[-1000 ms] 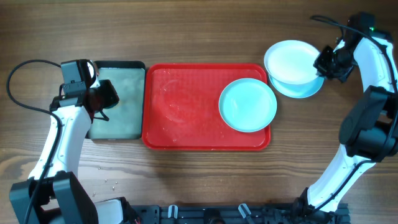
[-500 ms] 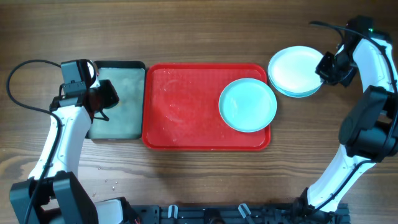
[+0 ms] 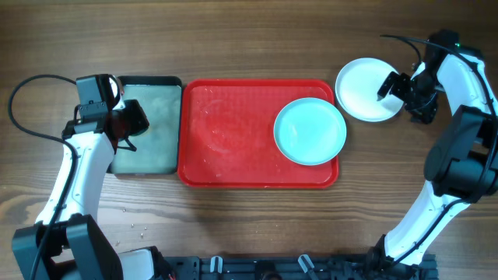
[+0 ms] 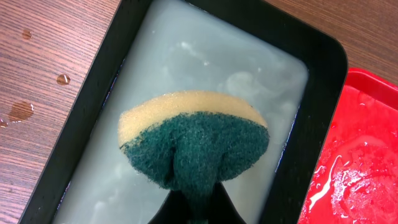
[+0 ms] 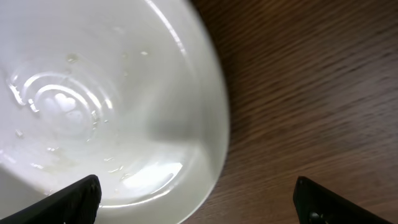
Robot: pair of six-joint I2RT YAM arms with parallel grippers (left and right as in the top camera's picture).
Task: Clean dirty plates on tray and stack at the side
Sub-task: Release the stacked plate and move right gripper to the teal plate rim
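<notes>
As seen from overhead, an aqua plate is resting at the right end of the red tray, a white plate lying on the table just beside it. Left wrist: a sponge is being clamped by the left gripper over a black tray. Right wrist: the right gripper jaws are being held wide apart at the white plate's edge.

My two arms are built alike: smooth white shells over the long links, bulky black housings at the joints. The left arm carries a boxy black camera block, and a thin black cable loops off it in a wide arc. The right arm trails its own thin black cable. My left gripper is matte black, and so are the blunt fingertips of my right gripper.
</notes>
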